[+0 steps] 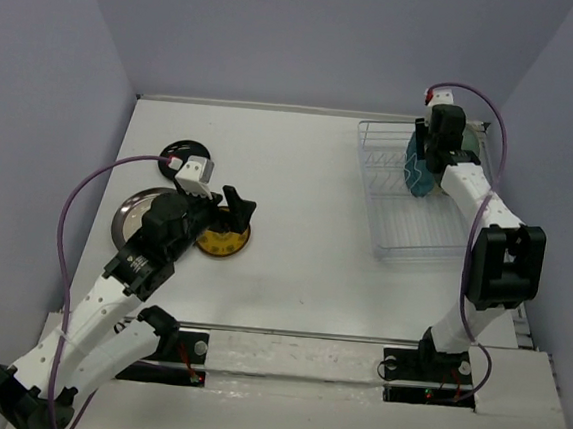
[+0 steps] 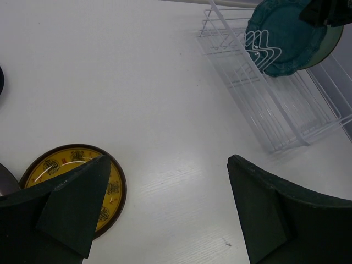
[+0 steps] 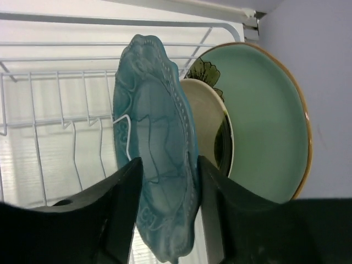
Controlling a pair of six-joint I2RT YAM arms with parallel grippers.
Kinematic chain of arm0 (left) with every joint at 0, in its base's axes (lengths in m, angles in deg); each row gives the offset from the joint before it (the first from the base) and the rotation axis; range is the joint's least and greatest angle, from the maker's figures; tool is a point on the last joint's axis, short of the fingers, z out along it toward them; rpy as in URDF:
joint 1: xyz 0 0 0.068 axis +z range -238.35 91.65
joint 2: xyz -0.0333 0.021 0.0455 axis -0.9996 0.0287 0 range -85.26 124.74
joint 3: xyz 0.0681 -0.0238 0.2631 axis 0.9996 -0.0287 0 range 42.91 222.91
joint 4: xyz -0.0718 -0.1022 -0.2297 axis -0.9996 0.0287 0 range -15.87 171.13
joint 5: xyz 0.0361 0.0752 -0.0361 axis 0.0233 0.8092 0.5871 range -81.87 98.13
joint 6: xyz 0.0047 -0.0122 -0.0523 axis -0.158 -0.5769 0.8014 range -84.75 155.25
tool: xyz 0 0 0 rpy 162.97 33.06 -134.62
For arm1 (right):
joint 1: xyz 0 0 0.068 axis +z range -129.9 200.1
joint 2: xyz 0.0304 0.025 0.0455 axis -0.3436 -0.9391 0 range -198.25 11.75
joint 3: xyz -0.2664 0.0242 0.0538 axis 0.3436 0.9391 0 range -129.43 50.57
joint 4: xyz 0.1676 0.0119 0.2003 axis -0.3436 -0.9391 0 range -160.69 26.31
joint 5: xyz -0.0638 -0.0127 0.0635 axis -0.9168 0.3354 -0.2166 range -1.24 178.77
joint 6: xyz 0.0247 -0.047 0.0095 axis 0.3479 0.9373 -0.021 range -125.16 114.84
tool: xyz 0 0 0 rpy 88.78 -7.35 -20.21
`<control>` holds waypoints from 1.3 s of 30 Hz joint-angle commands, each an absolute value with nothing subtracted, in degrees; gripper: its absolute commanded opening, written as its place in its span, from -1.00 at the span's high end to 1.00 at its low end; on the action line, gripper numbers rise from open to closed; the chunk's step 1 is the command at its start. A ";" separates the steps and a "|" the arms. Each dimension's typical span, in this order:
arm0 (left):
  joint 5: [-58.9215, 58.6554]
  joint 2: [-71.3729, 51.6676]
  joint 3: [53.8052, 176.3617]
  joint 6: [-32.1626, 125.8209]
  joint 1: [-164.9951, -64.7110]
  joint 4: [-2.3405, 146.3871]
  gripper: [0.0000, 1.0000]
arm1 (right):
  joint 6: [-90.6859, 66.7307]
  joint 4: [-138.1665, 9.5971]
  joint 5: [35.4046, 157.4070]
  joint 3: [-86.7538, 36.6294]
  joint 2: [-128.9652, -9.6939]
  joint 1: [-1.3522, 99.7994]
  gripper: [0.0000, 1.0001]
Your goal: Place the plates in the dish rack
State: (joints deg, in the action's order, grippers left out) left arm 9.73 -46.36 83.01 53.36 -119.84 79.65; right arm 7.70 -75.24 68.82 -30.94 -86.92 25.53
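**A:** Where was the teal plate (image 3: 154, 137)?

**B:** Upright in the rack (image 3: 55, 74), towards its far end, with one wire prong across its face. It stood between the fingers of my right end effector (image 3: 169, 162), one finger on each side of its rim. Whether they pinched it or only flanked it, I could not tell.

**A:** And behind it?

**B:** The cream plate (image 3: 212, 121) was just behind, then the mint plate (image 3: 264, 121) with the flower. Both stood on edge in the same rack.

**A:** Your left end effector (image 2: 169, 165)?

**B:** It was spread wide and held nothing. It hung above the surface (image 1: 308, 196) by the yellow plate (image 2: 71, 159), which lay flat. One finger hid part of that plate's rim in my left wrist view.

**A:** The other plates?

**B:** The silver plate (image 1: 131, 211) lay flat just left of the yellow one, partly under my left arm (image 1: 109, 289). The black plate (image 1: 177, 150) lay farther back, near the silver one. All three were well apart from the rack
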 commanded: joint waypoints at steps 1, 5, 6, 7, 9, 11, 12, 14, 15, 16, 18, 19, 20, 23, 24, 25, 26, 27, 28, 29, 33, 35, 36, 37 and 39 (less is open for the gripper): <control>10.06 -46.24 83.08 53.27 -119.55 77.82 -0.98 | 5.47 -74.84 65.03 -36.43 -88.09 25.99 -0.31; 10.15 -45.71 83.17 53.18 -119.20 77.73 -0.98 | 0.83 -80.46 67.49 -42.49 -86.78 25.99 -0.55; 10.06 -45.62 83.17 53.18 -119.03 77.64 -0.98 | -0.32 -81.61 68.19 -43.64 -86.17 25.99 -0.62; 10.06 -45.53 83.26 53.18 -118.94 77.64 -0.98 | -2.68 -83.62 69.94 -45.47 -85.55 25.99 -0.65; 9.97 -45.36 83.26 53.09 -118.76 77.64 -0.98 | -4.89 -85.39 71.36 -46.54 -83.35 27.03 -0.69; 9.89 -45.01 83.43 53.09 -118.41 77.64 -0.98 | -4.99 -85.66 70.84 -46.72 -81.08 29.49 -0.70; 9.89 -44.83 83.52 53.09 -118.24 77.64 -0.98 | -4.99 -85.75 71.36 -46.37 -80.37 32.55 -0.70; 9.97 -44.65 83.69 53.00 -117.80 77.73 -0.98 | -9.63 -85.75 75.82 -44.10 -78.87 35.55 -0.53; 10.06 -44.65 83.96 52.92 -117.36 77.82 -0.98 | -11.65 -85.14 82.72 -42.87 -78.60 36.78 -0.47; 10.24 -44.65 84.05 52.92 -117.10 77.82 -0.97 | -16.54 -84.18 86.44 -41.20 -78.51 39.23 -0.42; 10.85 -44.65 84.05 52.83 -116.57 77.99 -0.97 | -21.22 -79.46 95.13 -35.25 -79.03 42.05 -0.05; 11.03 -44.65 83.96 52.91 -116.39 77.99 -0.97 | -23.25 -77.59 96.14 -33.38 -79.65 43.90 -0.02; 11.20 -44.48 83.87 52.83 -115.96 77.99 -0.97 | -26.23 -76.18 96.67 -32.06 -80.53 47.92 -0.02; 11.29 -44.30 83.87 52.91 -115.69 77.99 -0.97 | -32.64 -72.49 99.30 -30.20 -85.71 53.30 -0.02; 11.47 -44.30 83.87 52.83 -115.51 77.99 -0.97 | -34.50 -69.09 100.53 -29.50 -86.94 55.84 -0.04; 11.64 -44.39 83.96 52.91 -115.42 78.08 -0.97 | -36.69 -66.96 102.37 -27.67 -89.13 56.91 -0.05; 11.99 -44.65 84.05 52.92 -115.34 78.26 -0.97 | -41.33 -64.85 103.00 -26.43 -90.19 57.97 -0.06; 12.52 -44.83 84.05 53.00 -114.99 78.34 -0.97 | -43.20 -61.61 103.87 -25.29 -91.33 59.80 -0.06; 12.78 -45.00 84.13 53.09 -114.81 78.43 -0.97 | -44.79 -58.71 105.10 -24.67 -92.65 60.78 -0.07; 13.22 -45.35 84.14 53.09 -114.72 78.43 -0.97 | -47.32 -57.98 105.37 -24.40 -95.45 61.83 -0.08; 12.70 -45.44 83.96 53.09 -114.54 78.35 -0.97 | -51.21 -54.03 106.95 -24.84 -102.22 66.93 -0.14; 12.43 -45.44 83.78 53.09 -114.55 78.26 -0.97 | -54.11 -50.87 108.97 -24.84 -104.78 68.17 -0.16; 12.26 -45.36 83.78 53.09 -114.46 78.26 -0.97 | -55.16 -47.99 109.41 -24.14 -106.62 68.69 -0.16; 12.26 -45.44 83.70 53.09 -114.54 78.26 -0.97 | -56.22 -46.57 109.68 -23.53 -107.25 68.70 -0.16; 12.00 -45.53 83.70 53.09 -114.46 78.26 -0.97 | -58.42 -44.45 109.42 -22.38 -108.30 68.70 -0.16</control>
